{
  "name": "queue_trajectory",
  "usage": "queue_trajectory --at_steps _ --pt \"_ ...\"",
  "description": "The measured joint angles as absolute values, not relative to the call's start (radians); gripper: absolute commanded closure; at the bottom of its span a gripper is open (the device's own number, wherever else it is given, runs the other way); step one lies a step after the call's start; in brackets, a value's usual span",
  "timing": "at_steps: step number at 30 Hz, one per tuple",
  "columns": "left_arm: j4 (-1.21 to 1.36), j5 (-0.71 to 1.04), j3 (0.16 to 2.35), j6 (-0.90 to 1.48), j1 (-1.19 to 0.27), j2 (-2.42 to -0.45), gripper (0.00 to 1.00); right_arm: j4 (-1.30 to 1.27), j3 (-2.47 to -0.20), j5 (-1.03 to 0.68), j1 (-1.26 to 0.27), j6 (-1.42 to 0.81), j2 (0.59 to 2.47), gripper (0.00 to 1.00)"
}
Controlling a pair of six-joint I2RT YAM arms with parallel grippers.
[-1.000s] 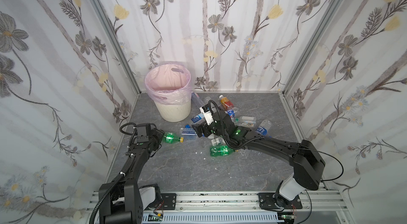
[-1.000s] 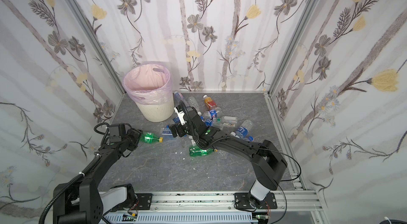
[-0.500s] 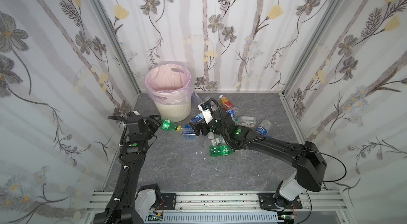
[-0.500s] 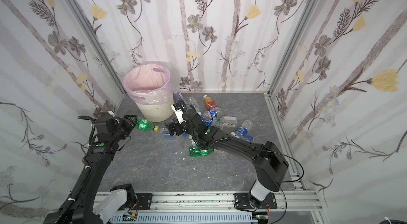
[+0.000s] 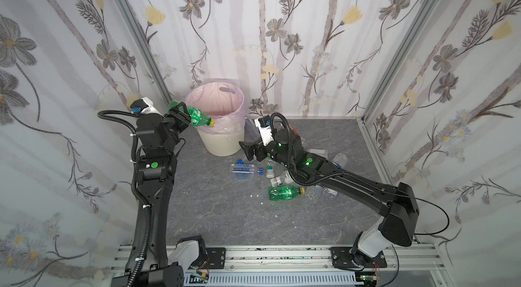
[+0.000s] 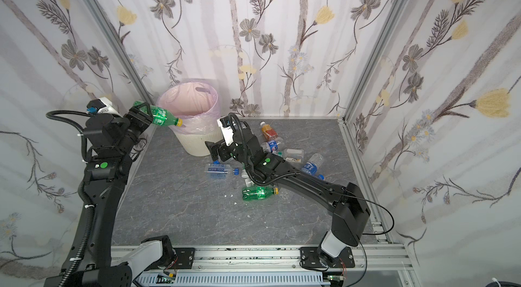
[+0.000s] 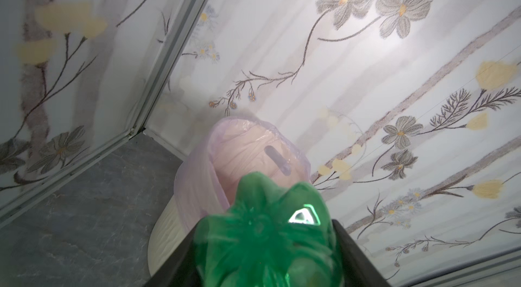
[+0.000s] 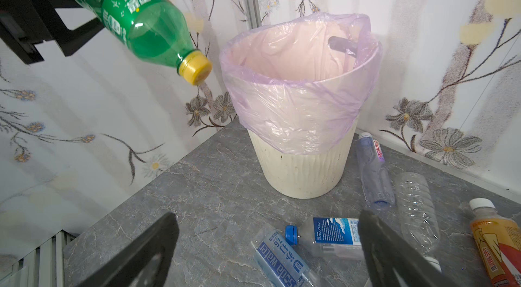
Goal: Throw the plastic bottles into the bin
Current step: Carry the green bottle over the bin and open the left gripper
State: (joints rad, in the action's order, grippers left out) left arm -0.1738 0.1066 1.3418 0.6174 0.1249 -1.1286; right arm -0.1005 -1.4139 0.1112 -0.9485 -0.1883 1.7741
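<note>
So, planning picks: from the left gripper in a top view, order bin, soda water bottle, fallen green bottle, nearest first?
1. bin, right beside the left gripper and its held green bottle, back left.
2. soda water bottle, mid-floor.
3. fallen green bottle, farther forward, right of middle.

1 bin [image 5: 220,144] is counted, lined with 1 pink bag [image 5: 234,99]. 2 green ones are counted: the raised green bottle [image 5: 197,115] and the floor green bottle [image 5: 284,193], each fitted with 1 yellow cap. 1 orange-red bottle [image 6: 267,131] is seen. At least 7 clear bottles [image 6: 217,169] are made out on the floor in both top views. The exact total cannot be told, since part of the pile is covered by the right arm [image 6: 310,186]. In the right wrist view 4 clear ones are counted, 2 of them blue-labelled. 2 arms are counted in all, the left arm [image 5: 152,186] included.
</note>
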Motion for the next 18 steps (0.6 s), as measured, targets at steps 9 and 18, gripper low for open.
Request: queue_trajectory --at_steps 9,18 --pt "-0.154 0.17 1.702 0.649 0.12 -1.335 0.53 -0.082 -1.439 0.139 -0.948 -0.189 1.775 0.0" --pt "-0.136 0.271 1.873 0.793 0.109 -1.51 0.49 -0.059 -1.439 0.165 -0.942 -0.189 1.773 0.0"
